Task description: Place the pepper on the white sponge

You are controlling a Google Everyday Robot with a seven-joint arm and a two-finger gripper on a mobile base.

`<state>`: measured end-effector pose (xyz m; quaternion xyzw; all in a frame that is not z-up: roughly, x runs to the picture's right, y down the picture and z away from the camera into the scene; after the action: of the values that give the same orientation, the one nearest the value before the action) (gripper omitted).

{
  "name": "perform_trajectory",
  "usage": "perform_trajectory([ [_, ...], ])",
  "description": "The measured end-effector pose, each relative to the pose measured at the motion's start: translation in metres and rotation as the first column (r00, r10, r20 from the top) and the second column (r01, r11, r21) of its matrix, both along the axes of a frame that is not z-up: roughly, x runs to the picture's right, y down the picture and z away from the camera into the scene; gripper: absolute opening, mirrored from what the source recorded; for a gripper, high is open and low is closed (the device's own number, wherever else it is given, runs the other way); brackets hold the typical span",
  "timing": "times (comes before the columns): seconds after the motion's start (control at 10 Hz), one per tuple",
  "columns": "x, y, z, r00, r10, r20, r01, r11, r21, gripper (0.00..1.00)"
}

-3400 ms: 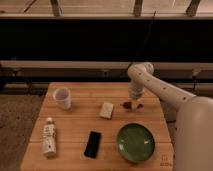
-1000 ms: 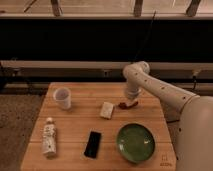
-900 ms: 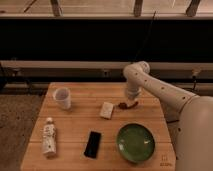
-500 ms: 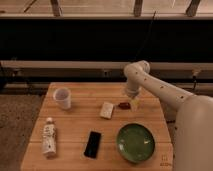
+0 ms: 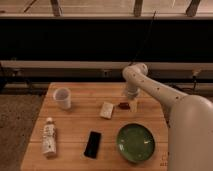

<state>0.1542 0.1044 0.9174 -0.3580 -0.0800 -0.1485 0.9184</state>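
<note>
Near the middle of the tabletop [image 5: 75, 120], a little right of centre as the camera sees it, the claw [image 5: 132, 104] is hanging low at the end of the arm that is reaching in from the right. The pepper [image 5: 123, 105] is showing as a small dark red shape just at the claw's left side, close to the wood. Whether the claw is clamping the pepper or standing apart from it I cannot tell; the two are lying too close together to separate. The white sponge [image 5: 106, 110] is lying flat just left of the pepper and slightly nearer the camera, with a thin strip of bare wood between them. So the target is sitting leftward of the claw, and the coming move is probably closing the claw on the pepper, if it is not clamped already, before a short carry to the left and a touch forward. The pepper's long axis is appearing to run roughly left to right, toward the sponge.
</note>
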Motion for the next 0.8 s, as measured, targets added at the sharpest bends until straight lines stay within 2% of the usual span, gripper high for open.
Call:
perform_trajectory([
  [0.1,0.0013,0.0013,0.0016,1.0,0.002,-0.004,-0.002,1.0,-0.005,0.79],
  [0.2,0.0016,0.0023,0.0026,1.0,0.002,-0.005,-0.002,1.0,-0.008,0.73],
  [0.4,0.0036,0.0037,0.0023,1.0,0.006,-0.008,-0.006,0.9999,-0.015,0.51],
  [0.8,0.004,0.0053,-0.0025,1.0,0.0,-0.009,-0.001,0.9996,-0.028,0.13],
])
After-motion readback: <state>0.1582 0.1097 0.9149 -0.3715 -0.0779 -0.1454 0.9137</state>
